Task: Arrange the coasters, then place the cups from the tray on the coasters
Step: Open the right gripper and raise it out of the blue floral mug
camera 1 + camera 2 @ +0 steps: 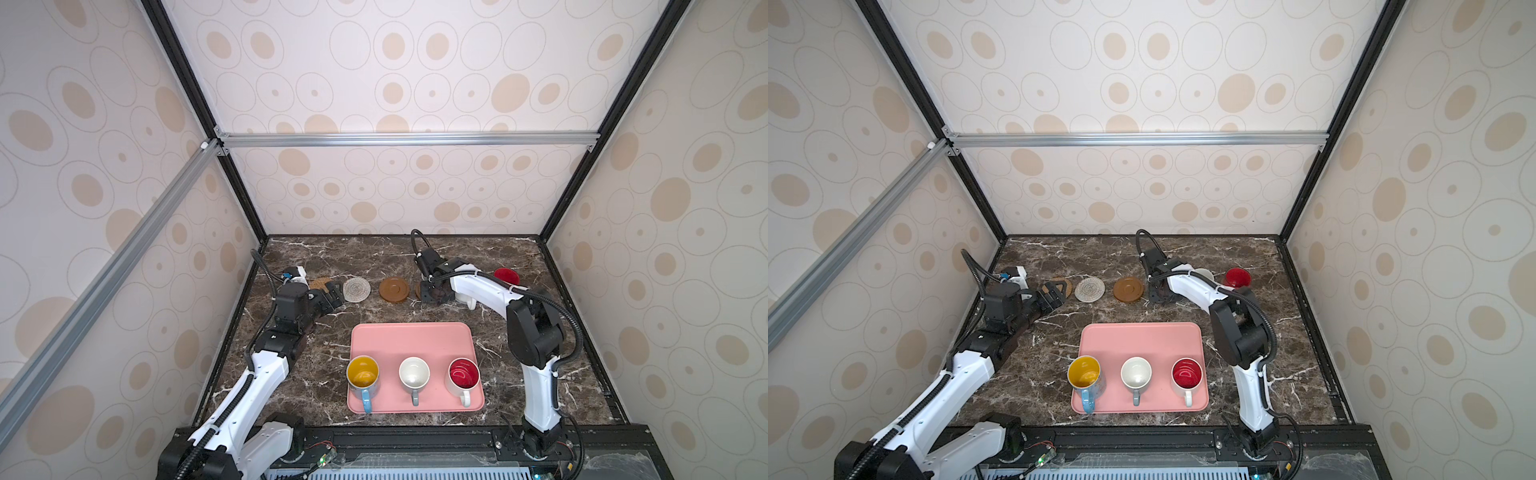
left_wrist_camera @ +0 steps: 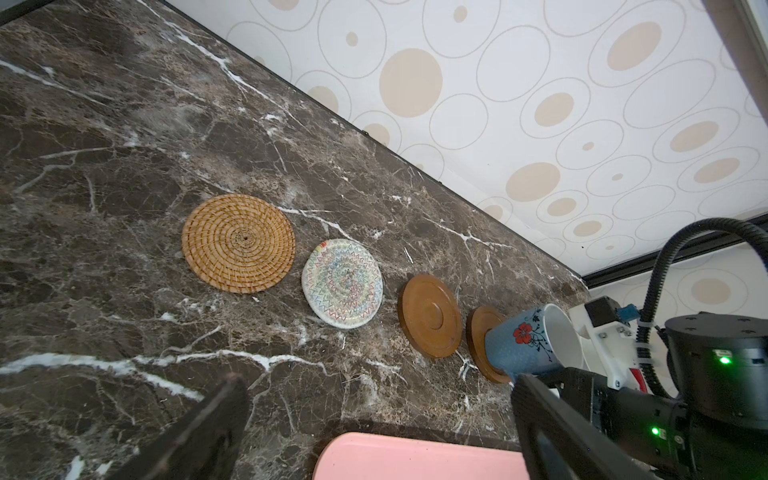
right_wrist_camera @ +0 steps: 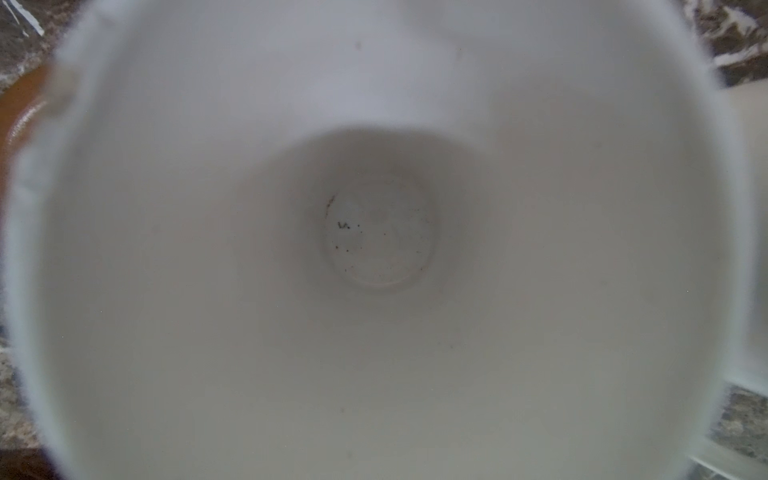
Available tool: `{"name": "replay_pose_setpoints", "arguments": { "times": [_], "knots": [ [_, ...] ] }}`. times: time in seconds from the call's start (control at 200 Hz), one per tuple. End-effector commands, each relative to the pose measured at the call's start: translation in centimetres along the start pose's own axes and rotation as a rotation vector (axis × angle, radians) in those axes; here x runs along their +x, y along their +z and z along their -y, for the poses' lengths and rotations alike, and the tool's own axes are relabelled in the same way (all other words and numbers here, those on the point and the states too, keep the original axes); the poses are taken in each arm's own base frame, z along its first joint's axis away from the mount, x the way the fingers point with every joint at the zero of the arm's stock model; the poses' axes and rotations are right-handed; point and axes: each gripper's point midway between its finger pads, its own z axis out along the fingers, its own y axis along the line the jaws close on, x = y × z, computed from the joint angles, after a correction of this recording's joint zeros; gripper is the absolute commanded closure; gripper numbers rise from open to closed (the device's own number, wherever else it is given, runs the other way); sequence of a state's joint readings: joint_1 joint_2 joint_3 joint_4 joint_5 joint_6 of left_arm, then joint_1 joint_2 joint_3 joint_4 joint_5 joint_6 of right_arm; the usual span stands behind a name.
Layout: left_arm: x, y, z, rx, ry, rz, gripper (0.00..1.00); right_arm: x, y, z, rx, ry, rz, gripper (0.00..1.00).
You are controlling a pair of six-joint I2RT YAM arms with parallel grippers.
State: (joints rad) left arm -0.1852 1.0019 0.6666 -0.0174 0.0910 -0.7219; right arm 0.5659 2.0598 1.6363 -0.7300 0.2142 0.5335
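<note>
Filling the right wrist view, the white inside of the light blue mug (image 3: 374, 249) lies straight beneath the right gripper (image 1: 435, 293), and the mug stands on a brown ridged disc (image 2: 482, 332); the grip itself is hidden in every view, so I cannot tell whether it holds the mug. Well to its left the left gripper (image 1: 333, 296) hangs with jaws spread wide and empty, just beside the rattan coaster (image 1: 316, 283) and the cream coaster (image 1: 356, 289), while three mugs (image 1: 414, 372) stand along the near edge of the pink tray (image 1: 411, 336).
</note>
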Motion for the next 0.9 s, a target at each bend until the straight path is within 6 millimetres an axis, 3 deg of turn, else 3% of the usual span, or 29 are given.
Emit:
{"name": "replay_pose_setpoints", "arguments": {
  "times": [0.0,0.525,0.895],
  "knots": [
    [-1.07,-0.51,0.42,0.007,-0.018,0.029,0.00,-0.41,0.71,0.28,0.016,0.016,-0.001,0.77],
    [-1.28,-0.55,0.62,0.012,-0.015,0.033,0.00,-0.45,0.60,0.59,0.022,0.016,-0.003,0.72],
    [-1.47,-0.69,0.80,0.019,-0.015,0.037,0.00,-0.43,0.22,0.65,0.019,0.011,-0.008,0.62]
  ]
}}
